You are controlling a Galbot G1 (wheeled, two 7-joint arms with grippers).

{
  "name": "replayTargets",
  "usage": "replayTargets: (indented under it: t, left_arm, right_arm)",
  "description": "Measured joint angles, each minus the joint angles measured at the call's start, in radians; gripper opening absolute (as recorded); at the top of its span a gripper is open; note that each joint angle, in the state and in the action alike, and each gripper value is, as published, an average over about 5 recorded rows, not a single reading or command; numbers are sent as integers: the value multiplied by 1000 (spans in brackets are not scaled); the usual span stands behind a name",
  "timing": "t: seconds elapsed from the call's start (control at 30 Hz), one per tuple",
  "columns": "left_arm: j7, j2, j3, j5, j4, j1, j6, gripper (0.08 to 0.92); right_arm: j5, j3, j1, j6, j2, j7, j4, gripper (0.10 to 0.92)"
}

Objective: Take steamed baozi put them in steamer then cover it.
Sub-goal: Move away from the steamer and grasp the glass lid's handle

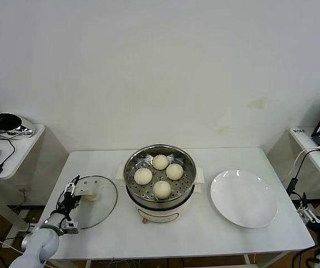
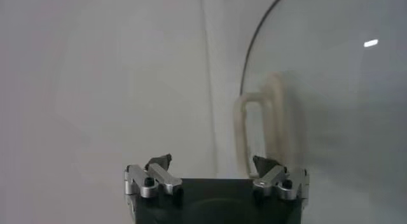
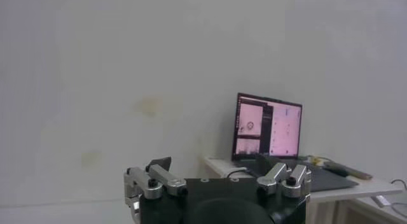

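Baozi (image 1: 160, 162), four in all, sat on the perforated tray inside the steamer (image 1: 185, 195) at mid-counter (image 1: 204, 234). Its cover (image 1: 101, 209) lay flat on the robot's left, the left pincer (image 1: 69, 192) released just beside its cream handle (image 1: 88, 195). The right pincer (image 3: 216, 171) waited released off the counter's right edge.

A white plate (image 1: 243, 198) lies on the table (image 1: 204, 234); a laptop (image 3: 267, 128) sits open aside.
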Motion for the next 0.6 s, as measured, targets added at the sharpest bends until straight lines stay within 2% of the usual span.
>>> replayTargets:
  t: [0.27,0.37,0.6]
  left_arm:
    - [-2,-15,12,1,39,-33,-5,811]
    - [-4,-20,14,-3,51,-38,-10,749]
    - [-13,-34,18,-9,76,-48,-23,541]
  right_arm:
    - [-1,3,-4,5,5,0,-5,823]
    - [-2,4,-6,7,5,0,-6,823]
    - [-6,0,-13,8,8,-1,-4,823]
